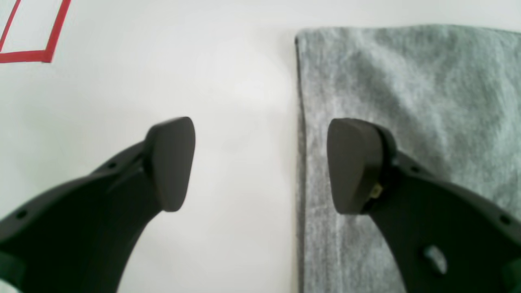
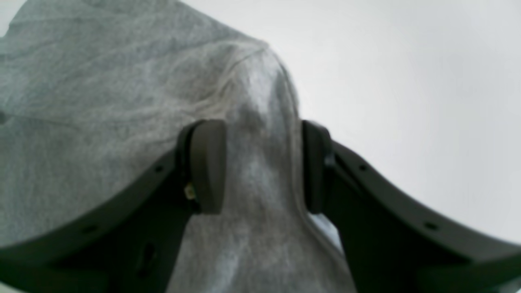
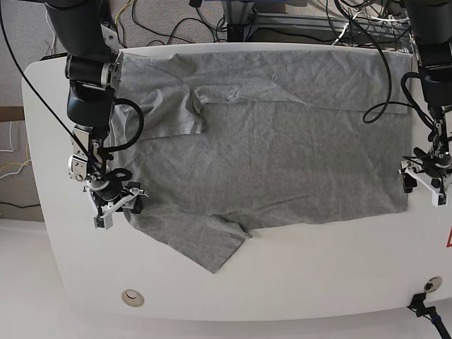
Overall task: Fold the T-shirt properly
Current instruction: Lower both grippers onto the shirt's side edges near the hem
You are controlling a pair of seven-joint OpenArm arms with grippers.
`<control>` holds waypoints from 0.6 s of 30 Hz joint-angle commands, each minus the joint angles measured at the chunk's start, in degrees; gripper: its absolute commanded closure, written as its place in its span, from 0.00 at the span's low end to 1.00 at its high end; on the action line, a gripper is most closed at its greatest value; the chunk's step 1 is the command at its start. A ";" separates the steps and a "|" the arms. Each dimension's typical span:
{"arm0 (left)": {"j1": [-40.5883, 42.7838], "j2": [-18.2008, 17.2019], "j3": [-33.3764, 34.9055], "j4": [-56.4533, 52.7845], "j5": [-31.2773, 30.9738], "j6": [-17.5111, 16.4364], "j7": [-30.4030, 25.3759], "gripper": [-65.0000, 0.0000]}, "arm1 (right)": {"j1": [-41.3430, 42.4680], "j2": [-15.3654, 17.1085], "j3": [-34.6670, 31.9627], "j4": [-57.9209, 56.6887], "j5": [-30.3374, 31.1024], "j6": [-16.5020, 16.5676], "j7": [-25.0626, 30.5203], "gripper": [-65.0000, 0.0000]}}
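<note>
While right pincer [image 2: 262, 167] sits part open around T-shirt [image 3: 282, 141] fold | left pincer [image 1: 260, 165] apart, straddling hem.

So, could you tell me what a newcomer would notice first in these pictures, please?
The big grey T-shirt spread across most of the white table, one sleeve sticking out at the front edge. Next, the right end effector straddles a raised ridge of cloth at the shirt's side, while the left end effector stands open astride the shirt's straight edge. Cables tangle behind the table.
</note>
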 commanded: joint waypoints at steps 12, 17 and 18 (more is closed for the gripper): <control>-2.84 0.34 0.08 0.48 -0.25 0.06 -1.27 0.26 | -0.44 -0.97 0.05 1.01 0.04 0.70 -0.50 0.57; -2.84 2.71 0.08 0.40 -0.25 0.06 -1.18 0.26 | -0.44 -0.97 0.05 1.01 0.04 0.70 -0.50 0.57; -2.75 2.71 0.08 0.40 -0.25 0.06 -1.18 0.26 | -0.44 -0.97 0.05 1.01 0.04 0.70 -0.50 0.57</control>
